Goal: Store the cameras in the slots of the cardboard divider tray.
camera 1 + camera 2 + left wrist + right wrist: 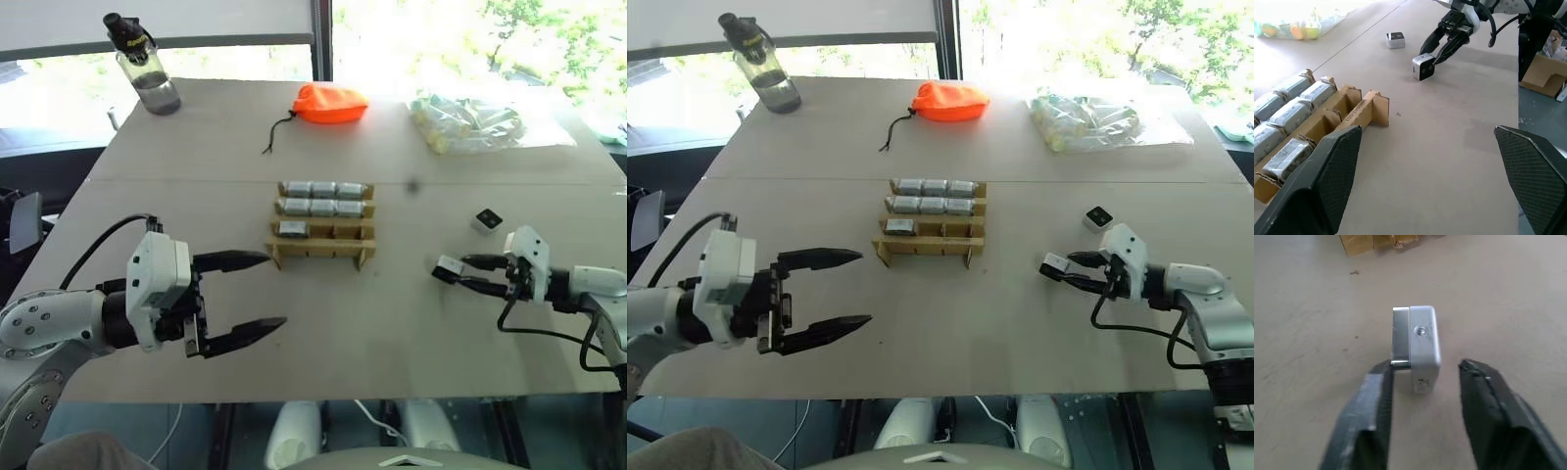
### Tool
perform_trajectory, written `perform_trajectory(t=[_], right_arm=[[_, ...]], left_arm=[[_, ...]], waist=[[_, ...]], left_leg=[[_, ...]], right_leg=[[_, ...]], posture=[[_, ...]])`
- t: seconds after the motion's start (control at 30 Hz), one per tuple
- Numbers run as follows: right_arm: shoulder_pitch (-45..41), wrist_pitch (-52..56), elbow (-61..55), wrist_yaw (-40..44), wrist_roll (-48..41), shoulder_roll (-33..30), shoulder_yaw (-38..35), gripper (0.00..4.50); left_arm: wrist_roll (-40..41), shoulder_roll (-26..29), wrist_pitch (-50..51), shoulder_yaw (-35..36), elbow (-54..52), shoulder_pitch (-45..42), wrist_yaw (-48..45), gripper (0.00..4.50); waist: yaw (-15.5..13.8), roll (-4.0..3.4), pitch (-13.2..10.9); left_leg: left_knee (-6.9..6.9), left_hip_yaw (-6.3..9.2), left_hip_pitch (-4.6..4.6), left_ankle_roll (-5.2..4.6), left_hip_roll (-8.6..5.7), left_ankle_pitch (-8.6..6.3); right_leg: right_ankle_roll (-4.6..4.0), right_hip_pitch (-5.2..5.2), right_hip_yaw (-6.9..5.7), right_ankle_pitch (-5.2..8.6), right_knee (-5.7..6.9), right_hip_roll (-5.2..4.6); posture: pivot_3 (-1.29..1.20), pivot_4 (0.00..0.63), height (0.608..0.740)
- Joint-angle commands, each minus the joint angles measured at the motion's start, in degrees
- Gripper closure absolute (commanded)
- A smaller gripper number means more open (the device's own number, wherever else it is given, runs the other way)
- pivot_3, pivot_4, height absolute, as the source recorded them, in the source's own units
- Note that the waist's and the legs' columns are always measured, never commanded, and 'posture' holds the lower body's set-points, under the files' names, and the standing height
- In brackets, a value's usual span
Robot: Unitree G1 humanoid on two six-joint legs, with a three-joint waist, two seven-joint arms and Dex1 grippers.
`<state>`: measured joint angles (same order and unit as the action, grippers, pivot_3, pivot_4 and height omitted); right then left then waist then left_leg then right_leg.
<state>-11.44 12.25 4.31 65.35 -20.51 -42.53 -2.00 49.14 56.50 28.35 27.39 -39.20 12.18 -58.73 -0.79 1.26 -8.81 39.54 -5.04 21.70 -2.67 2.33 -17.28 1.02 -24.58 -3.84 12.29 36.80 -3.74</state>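
Observation:
The cardboard divider tray [323, 257] stands mid-table. Its two back rows each hold three wrapped cameras [323, 188], and one more sits in the left slot of the front row [292, 229]. To the tray's right, my right gripper [453, 271] is open around a silver-white camera [1418, 345] that rests on the table, one finger on each side of it. Another loose camera [487, 219] lies just beyond it. My left gripper [275, 289] hovers open and empty just left of the tray, its fingers [1327, 186] spread wide.
At the table's far side stand a water bottle [147, 64], an orange drawstring pouch [330, 103] and a clear bag of pale items [470, 122]. A cardboard box [1542, 73] sits on the floor past the table's near edge.

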Motion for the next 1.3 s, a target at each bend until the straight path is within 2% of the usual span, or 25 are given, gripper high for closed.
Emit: perform_trajectory(t=[0.03,0.27,0.43,0.63,0.77,0.93,1.3], right_arm=[[0.15,-0.97,-1.59,-0.54,-0.22,0.18,-1.03,3.94],[-0.67,-1.17,-2.97,-0.83,-0.62,0.88,-0.87,3.94],[-11.03,-0.05,-3.65,0.59,0.64,2.86,3.66,3.94],[-27.82,-2.92,5.13,4.2,4.88,11.37,12.59,3.94],[-34.6,-7.61,12.31,6.54,8.25,16.61,16.93,3.94],[-41.0,-11.96,21.87,7.98,10.74,22.95,19.32,3.94],[-48.91,-19.4,38.1,8.11,14.06,30.05,18.53,3.94]], left_arm=[[0.93,0.07,0.34,0.33,-0.17,-1.2,-0.58,0.0],[1.19,0.11,1.5,0.79,0.54,-1.68,-1.62,0.0],[0.26,-0.01,1.8,2.48,3.71,-0.14,-3.54,0.0],[-1.5,-0.61,1.49,5.62,8.5,-1.31,-2.26,0.0],[-1.88,-1.93,1.77,9.02,10.89,-0.9,-1.4,0.0],[-1.72,-3.91,2.61,15.17,10.68,4.18,-1.85,0.0],[-0.82,-8.01,2.44,21.53,6.24,11.86,-1.3,0.0]], waist=[[0.01,0.0,0.0],[0.03,-0.02,-0.01],[0.76,-0.11,-0.06],[1.66,-0.14,-0.08],[1.3,-0.15,-0.09],[1.63,-0.16,-0.1],[2.02,-0.2,-0.12]], left_leg=[[0.0,0.0,0.0,0.0,0.0,0.0],[0.0,0.0,0.0,0.0,0.01,0.0],[0.0,-0.11,-0.04,0.0,0.01,0.0],[-0.1,-0.07,-0.02,0.11,0.02,0.06],[-0.17,0.06,0.07,0.13,0.06,0.07],[-0.2,0.03,0.24,0.12,-0.01,0.06],[-0.22,0.12,0.11,0.21,0.03,0.11]], right_leg=[[0.0,0.0,0.0,0.0,0.0,0.0],[0.0,0.0,0.0,0.0,0.0,0.0],[0.0,-0.03,0.08,0.0,0.01,0.03],[-0.03,-0.12,0.05,-0.01,0.01,0.15],[-0.05,-0.15,-0.09,-0.02,-0.02,0.09],[-0.02,-0.22,-0.13,-0.03,-0.1,-0.17],[-0.05,-0.2,-0.2,-0.02,0.06,-0.17]], posture=[[0.0,0.15,0.74],[0.0,0.15,0.74],[0.0,0.15,0.74],[0.0,0.15,0.74],[0.0,0.15,0.74],[0.0,0.15,0.74],[0.0,0.15,0.74]])
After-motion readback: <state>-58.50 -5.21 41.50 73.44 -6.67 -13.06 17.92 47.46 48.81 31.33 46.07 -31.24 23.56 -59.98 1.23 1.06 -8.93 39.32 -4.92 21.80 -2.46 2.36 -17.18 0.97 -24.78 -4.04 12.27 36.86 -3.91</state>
